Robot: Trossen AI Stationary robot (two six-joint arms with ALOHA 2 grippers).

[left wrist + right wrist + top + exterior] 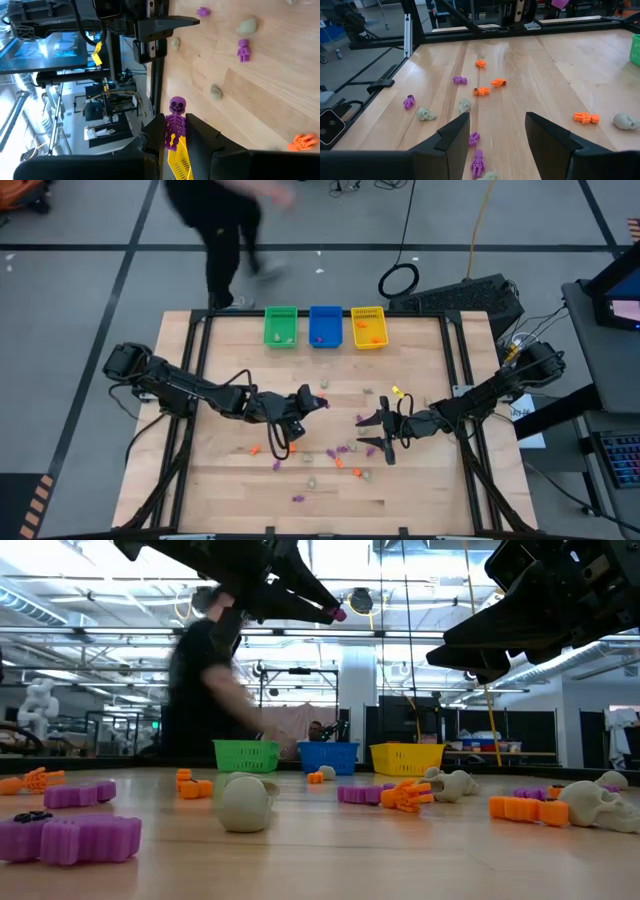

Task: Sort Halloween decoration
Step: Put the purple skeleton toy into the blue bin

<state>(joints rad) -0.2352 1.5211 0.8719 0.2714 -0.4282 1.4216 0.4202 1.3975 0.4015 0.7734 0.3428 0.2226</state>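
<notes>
A purple skeleton (pixel 175 122) was held between the narrowed jaws of the left gripper (pixel 318 401), raised clear of the table (pixel 430 490). Most trinkets (pixel 340 462) were left scattered mid-table (orange, purple and pale). A few pieces were already seen in the green bin (pixel 280 327), blue bin (pixel 325 326) and yellow bin (pixel 368 328). The right gripper (pixel 378 434) was held part open and empty above the trinkets, so sorting was judged barely begun.
</notes>
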